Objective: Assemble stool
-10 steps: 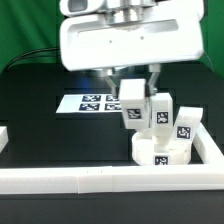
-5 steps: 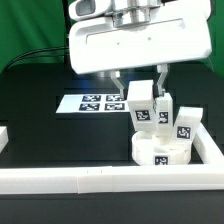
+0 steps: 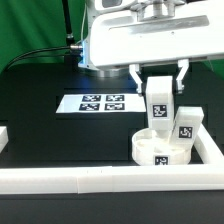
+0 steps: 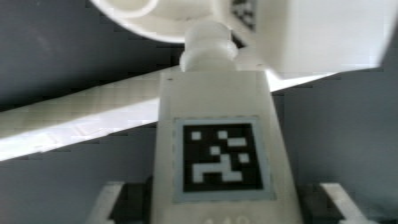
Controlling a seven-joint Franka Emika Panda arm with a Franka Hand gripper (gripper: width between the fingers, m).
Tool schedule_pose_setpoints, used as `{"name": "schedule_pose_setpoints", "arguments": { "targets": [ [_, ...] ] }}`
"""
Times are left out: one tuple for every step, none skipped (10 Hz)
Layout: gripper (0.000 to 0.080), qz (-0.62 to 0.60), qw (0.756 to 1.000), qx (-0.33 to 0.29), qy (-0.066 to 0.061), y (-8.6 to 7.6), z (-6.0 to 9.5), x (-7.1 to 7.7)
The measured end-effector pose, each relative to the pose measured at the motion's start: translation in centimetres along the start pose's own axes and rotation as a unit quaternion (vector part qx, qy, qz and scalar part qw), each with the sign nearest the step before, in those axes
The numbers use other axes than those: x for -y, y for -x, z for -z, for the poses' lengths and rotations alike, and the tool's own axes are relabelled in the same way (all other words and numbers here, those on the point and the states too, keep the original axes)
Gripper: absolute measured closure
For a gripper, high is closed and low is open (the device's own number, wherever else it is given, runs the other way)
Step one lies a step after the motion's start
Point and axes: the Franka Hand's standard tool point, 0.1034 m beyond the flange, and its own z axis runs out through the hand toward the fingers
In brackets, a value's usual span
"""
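My gripper (image 3: 159, 84) is shut on a white stool leg (image 3: 159, 102) and holds it upright just above the round white seat (image 3: 160, 152). The tag on the leg faces the camera. Another tagged leg (image 3: 184, 124) stands on the seat at the exterior view's right. In the wrist view the held leg (image 4: 221, 120) fills the picture between my two fingers (image 4: 125, 200), its rounded tip pointing at the seat (image 4: 151, 15) beyond it. My gripper (image 4: 222, 208) grips the leg by its sides.
The marker board (image 3: 100, 103) lies flat on the black table at the exterior view's left of the seat. White border rails run along the front (image 3: 100, 178) and the right side (image 3: 214, 150), close to the seat.
My arm has carried the held leg toward the exterior view's right, only a little way across the seat. The grip has not changed.
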Motion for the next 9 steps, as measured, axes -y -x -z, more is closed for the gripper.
{"name": "schedule_pose_setpoints", "arguments": {
  "targets": [
    [0.0463,0.005,1.000,-0.001,0.000,0.0,0.0,0.0],
    [0.0463,0.028,1.000,0.001,0.003,0.5,-0.1,-0.3],
    [0.0463,0.052,0.999,0.003,0.005,0.4,0.1,-0.7],
    [0.0463,0.062,0.998,0.001,0.002,0.4,0.6,-0.3],
    [0.0463,0.075,0.997,0.002,-0.001,1.2,0.9,1.0],
    [0.0463,0.082,0.997,-0.001,0.003,1.2,0.8,1.0],
    [0.0463,0.082,0.997,-0.009,0.005,1.1,0.7,0.7],
    [0.0463,0.082,0.997,-0.007,0.005,1.2,0.7,0.8],
    [0.0463,0.085,0.996,-0.015,0.005,1.0,0.7,0.7]
  ]
}}
